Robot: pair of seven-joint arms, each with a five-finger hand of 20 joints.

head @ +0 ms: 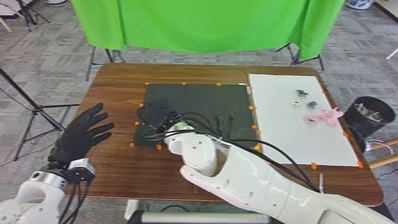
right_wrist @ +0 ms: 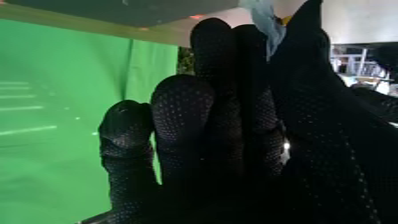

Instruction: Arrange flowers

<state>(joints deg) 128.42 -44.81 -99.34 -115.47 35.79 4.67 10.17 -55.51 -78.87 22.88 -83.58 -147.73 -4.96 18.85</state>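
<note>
Flowers (head: pixel 329 116) with soft pink petals lay on the smooth white sheet (head: pixel 289 142), right of the frame, their long axis roughly sideways, near small grey blooms (head: pixel 302 93). Over the dark mat (head: pixel 200 95), the right robot hand (head: pixel 161 114), in dotted black fabric, grasped a thin, pale blue piece (right_wrist: pixel 263 19) between thumb and fingers. The left robot hand (head: pixel 80 134), at left, was released, fingers straight.
</note>
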